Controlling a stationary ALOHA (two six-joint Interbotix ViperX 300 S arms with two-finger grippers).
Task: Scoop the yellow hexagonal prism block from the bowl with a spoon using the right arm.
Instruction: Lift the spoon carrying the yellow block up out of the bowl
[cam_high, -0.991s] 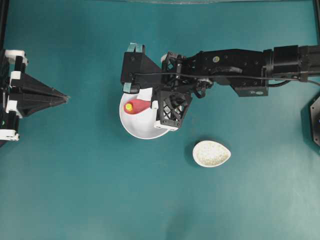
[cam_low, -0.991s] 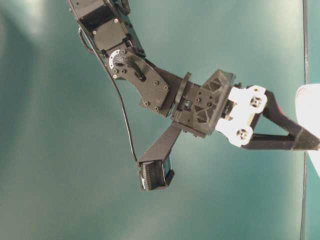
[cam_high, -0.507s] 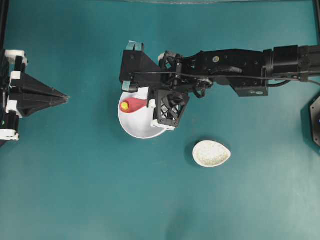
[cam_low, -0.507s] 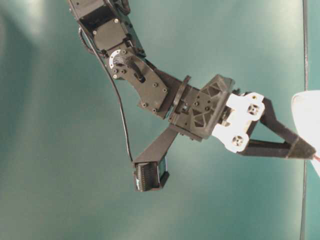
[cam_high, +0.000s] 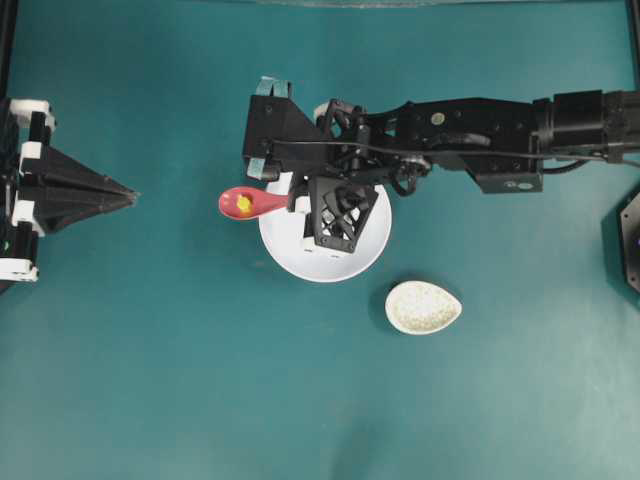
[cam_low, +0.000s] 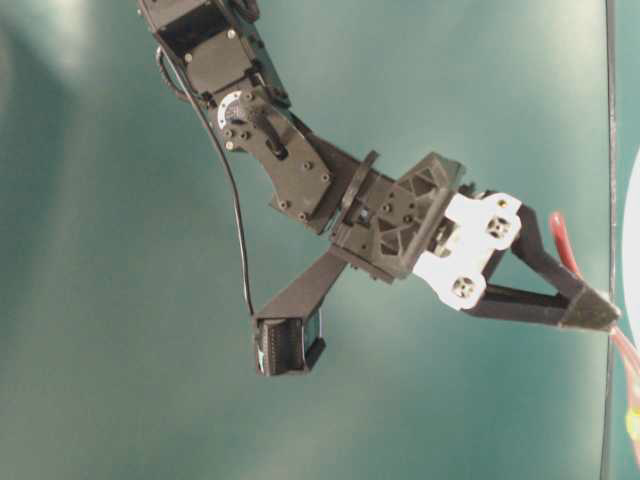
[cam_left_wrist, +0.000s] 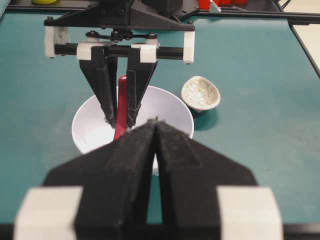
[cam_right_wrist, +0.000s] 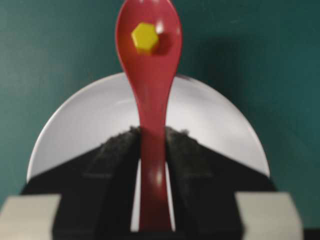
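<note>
robot lab bench, teal mat (cam_high: 150, 380), two fixed black arms, black frame rails (cam_left_wrist: 250, 15)

The right arm (cam_high: 470, 135) is built of matte black blocky links dotted with small silver screws, a round silver-ringed fitting on one side plate, and a thin black cable looping along it past a lattice-patterned black bracket that carries a small boxy camera. Its right gripper (cam_right_wrist: 151, 137) has two long tapering black fingers with rough dark padding on the inner faces, set on white plastic carriages fixed with screws, and black tips in the overhead view. The left gripper (cam_left_wrist: 154, 131) has the same triangular black shape with white blocks at its base.
</note>
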